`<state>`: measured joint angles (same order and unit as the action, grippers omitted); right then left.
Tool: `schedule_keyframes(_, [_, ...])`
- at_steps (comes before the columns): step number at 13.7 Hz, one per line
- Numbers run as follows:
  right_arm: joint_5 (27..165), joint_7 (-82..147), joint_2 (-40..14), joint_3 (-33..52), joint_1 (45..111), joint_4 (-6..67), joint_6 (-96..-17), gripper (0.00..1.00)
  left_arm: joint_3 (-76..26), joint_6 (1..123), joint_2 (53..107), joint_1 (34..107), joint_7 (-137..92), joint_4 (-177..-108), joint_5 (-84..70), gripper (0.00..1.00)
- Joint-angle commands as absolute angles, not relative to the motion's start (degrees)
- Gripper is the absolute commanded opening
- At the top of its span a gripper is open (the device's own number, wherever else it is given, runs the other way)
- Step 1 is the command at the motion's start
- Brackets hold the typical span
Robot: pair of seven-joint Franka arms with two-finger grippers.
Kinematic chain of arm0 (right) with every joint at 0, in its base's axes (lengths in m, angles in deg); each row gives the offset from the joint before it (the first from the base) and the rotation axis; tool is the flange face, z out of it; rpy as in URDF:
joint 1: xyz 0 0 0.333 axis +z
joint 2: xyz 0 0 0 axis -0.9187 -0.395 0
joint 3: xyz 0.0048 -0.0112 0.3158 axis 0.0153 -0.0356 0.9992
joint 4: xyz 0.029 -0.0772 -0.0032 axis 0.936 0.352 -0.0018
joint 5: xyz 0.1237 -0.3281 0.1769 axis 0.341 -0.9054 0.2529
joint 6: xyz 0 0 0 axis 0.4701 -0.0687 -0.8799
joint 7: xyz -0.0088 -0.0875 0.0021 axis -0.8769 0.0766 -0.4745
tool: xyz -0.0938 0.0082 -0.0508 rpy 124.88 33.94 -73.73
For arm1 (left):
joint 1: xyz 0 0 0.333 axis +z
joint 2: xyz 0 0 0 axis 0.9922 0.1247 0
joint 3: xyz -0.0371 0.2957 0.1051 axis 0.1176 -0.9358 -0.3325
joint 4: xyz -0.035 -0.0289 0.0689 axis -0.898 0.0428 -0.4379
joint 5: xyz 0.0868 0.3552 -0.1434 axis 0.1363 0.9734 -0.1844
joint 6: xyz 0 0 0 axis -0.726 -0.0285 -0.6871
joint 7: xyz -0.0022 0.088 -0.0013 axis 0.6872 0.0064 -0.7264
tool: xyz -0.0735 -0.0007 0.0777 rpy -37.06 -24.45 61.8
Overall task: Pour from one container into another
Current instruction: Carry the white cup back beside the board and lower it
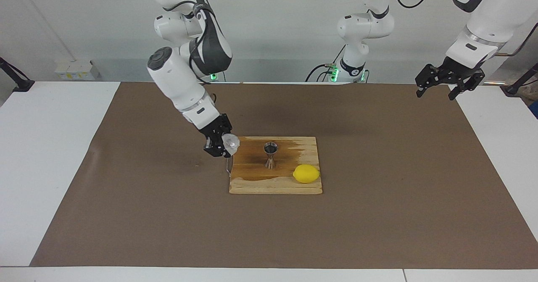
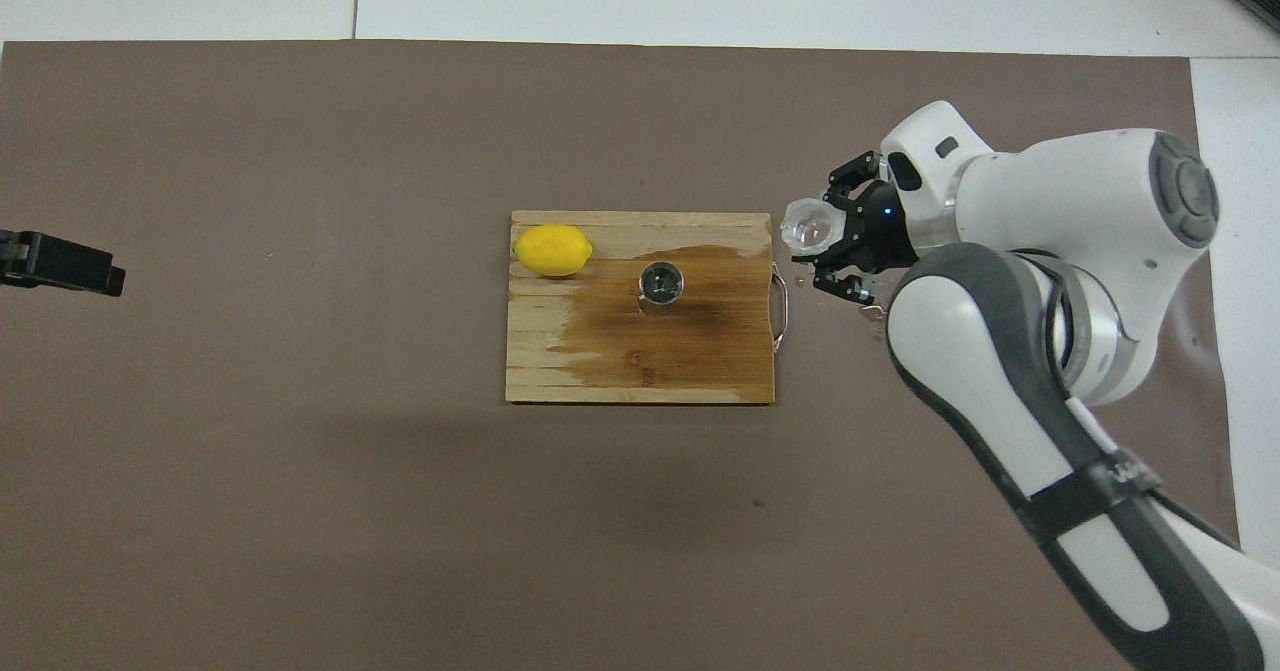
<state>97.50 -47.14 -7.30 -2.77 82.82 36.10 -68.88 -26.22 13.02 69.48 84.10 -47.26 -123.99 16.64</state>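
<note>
Bench (image 1: 50,156) white, spread with a brown mat (image 1: 378,214). Wooden board (image 1: 275,185) mid-mat, much of it darkened by a wet stain, wire handle at the right arm's end. Left gripper (image 1: 449,89) waiting in the air over the mat's side edge at the left arm's end, fingers spread wide, holding nothing. Right gripper (image 1: 222,144) over the mat just beside the board's handle end, fingers closed on the plastic cup (image 1: 230,143), tipped on its side, mouth toward the board, long axis near level. Lemon (image 1: 306,173) on the board's corner. Steel jigger (image 1: 270,154) upright mid-board, long axis vertical, open cone up. No readable writing on either.
</note>
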Motion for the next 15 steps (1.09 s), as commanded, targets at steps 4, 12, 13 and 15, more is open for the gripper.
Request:
schedule_keyframes(4, [116.55,-77.39,-2.26,-2.09,70.62,50.51,-69.49,0.0,-25.47,12.64,68.47,85.04,-47.34,-125.03,17.63,1.0])
schedule_keyframes(12, [138.43,-100.53,-9.89,-2.0,65.69,54.84,-67.92,0.0,-25.47,12.64,68.47,85.04,-47.34,-125.03,17.63,1.0])
schedule_keyframes(13, [140.72,-104.13,-11.56,-2.0,65.25,54.66,-67.3,0.0,-25.47,12.64,68.47,85.04,-47.34,-125.03,17.63,1.0])
schedule_keyframes(15, [141.18,-107.15,-12.54,-2.09,64.98,54.66,-67.2,0.05,-25.47,12.64,68.47,85.04,-47.34,-125.03,17.63,1.0])
